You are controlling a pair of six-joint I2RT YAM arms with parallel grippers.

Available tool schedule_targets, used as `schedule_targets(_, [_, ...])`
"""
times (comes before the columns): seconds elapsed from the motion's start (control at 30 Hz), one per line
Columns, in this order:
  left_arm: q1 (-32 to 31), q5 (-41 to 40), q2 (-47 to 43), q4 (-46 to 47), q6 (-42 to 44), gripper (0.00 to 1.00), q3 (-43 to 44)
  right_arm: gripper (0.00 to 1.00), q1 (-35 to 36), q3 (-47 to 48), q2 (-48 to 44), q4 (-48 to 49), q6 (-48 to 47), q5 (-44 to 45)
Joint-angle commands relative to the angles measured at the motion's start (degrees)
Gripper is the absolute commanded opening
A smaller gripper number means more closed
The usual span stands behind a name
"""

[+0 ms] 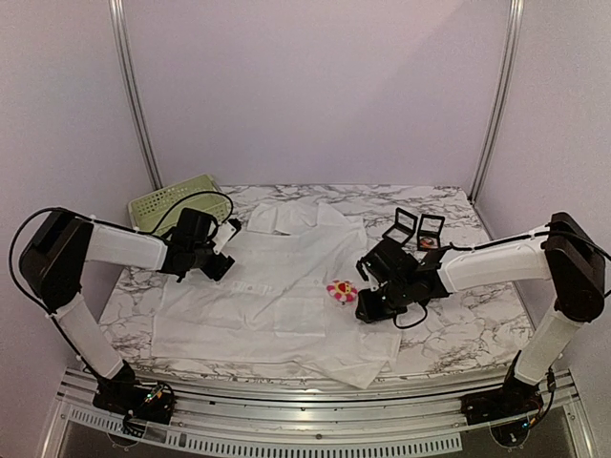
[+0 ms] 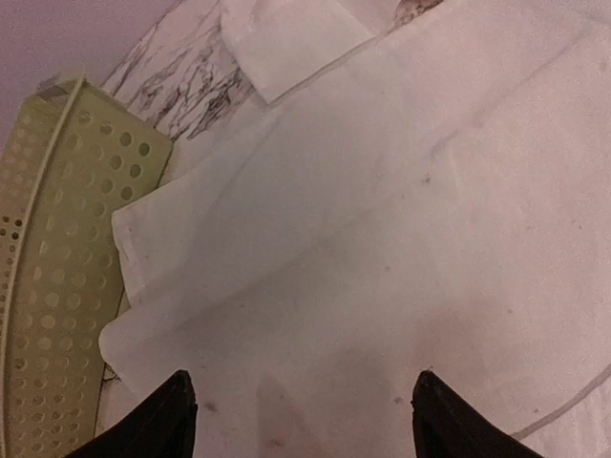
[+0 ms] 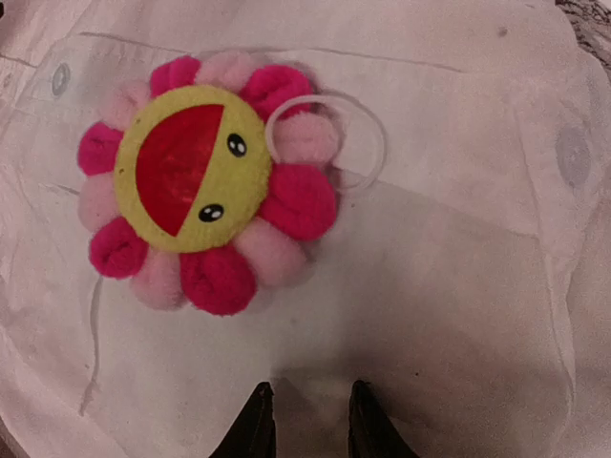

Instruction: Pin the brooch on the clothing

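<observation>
White arm links (image 1: 124,250), black joints (image 1: 48,253), looping black cables (image 1: 202,194)

Fuzzy plush brooch (image 3: 196,181) — thin matt cloth shirt (image 3: 439,286)

place: lab booth | cues: aluminium frame (image 1: 136,95), plain walls (image 1: 315,86), marble tabletop (image 1: 458,334)

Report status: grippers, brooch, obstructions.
Left gripper open, empty, over shirt. Right gripper slightly open, empty, short of brooch. Brooch face-up on shirt. Path clear.
</observation>
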Motion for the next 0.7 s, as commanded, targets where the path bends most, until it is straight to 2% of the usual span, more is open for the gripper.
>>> schedule_targets(0.0, [1.0, -0.8, 2.5, 0.9, -1.2, 0.77, 1.1, 0.25, 1.3, -4.8, 0.4, -8.6, 14.6, 0.8])
schedule_targets(0.2, [1.2, -3.0, 1.9, -2.6, -8.7, 0.78, -3.1, 0.23, 1.3, -9.5, -0.3, -12.4, 22.6, 0.1])
schedule_targets(0.47, [1.3, -3.5, -0.6, -2.7, -11.2, 0.79, -6.0, 0.24, 1.3, -11.8, -4.4, -16.5, 23.7, -0.5])
schedule_targets(0.67, [1.1, -3.7, -1.7, -1.6, -10.6, 0.77, -6.6, 0.26, -0.1, -7.9, -6.1, -17.6, 21.0, -0.6])
